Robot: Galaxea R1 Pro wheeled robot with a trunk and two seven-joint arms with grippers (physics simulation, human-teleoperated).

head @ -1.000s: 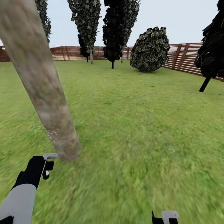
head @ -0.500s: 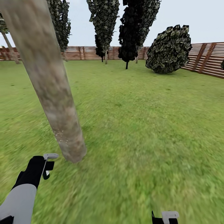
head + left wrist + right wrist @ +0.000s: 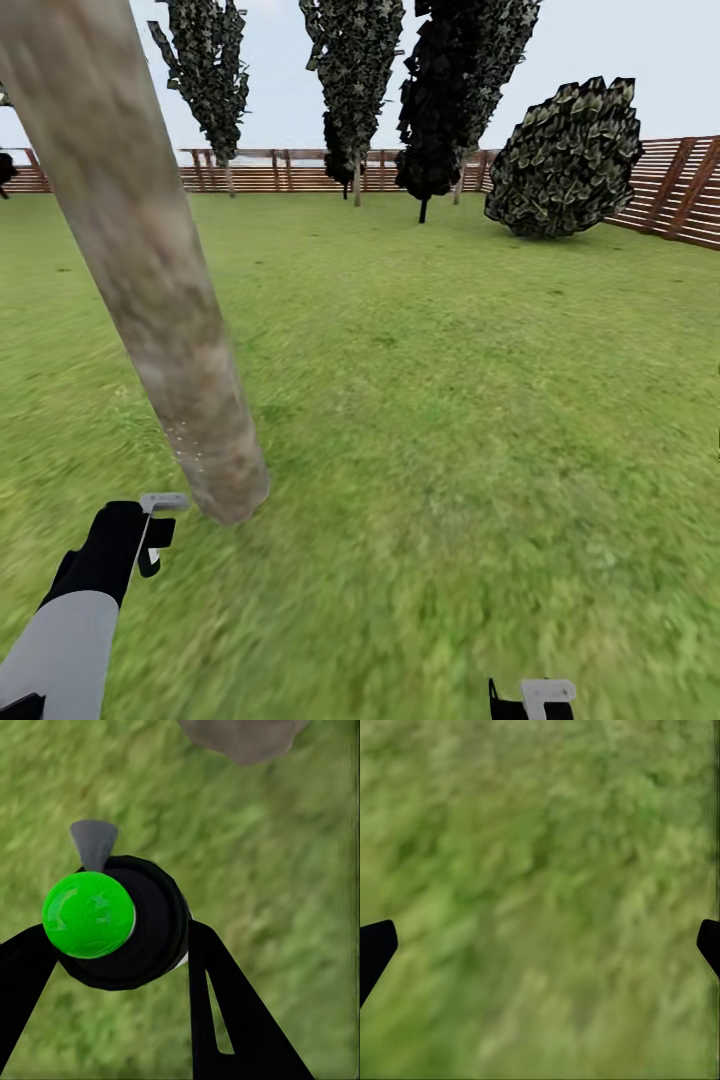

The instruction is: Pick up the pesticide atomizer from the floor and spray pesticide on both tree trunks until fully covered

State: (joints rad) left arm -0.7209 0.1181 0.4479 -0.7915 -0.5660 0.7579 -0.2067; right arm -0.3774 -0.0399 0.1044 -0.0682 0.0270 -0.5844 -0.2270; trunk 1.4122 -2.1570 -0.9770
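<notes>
A thick beige-grey tree trunk [image 3: 150, 270] leans across the left of the head view, and its foot meets the lawn just ahead of my left gripper [image 3: 150, 540]. A few white specks of pesticide [image 3: 190, 452] dot the bark low down. My left gripper [image 3: 124, 945] is shut on the pesticide atomizer [image 3: 120, 922], a black bottle with a green cap and a grey nozzle pointing toward the trunk's base [image 3: 240, 735]. A grey part of the gripper pokes above that hand. My right gripper [image 3: 530, 700] sits at the lower edge, open [image 3: 540, 945] over bare grass.
Green lawn [image 3: 450, 400] stretches to a brown slat fence [image 3: 680, 185]. Along it stand several tall dark-foliaged trees [image 3: 350, 70], a black one [image 3: 430, 110] and a round bush [image 3: 565, 160]. To the right of the trunk is open grass.
The whole picture has slid to the right, so the camera has turned left. Both arms keep their place in the view. The trunk stays close by the left gripper.
</notes>
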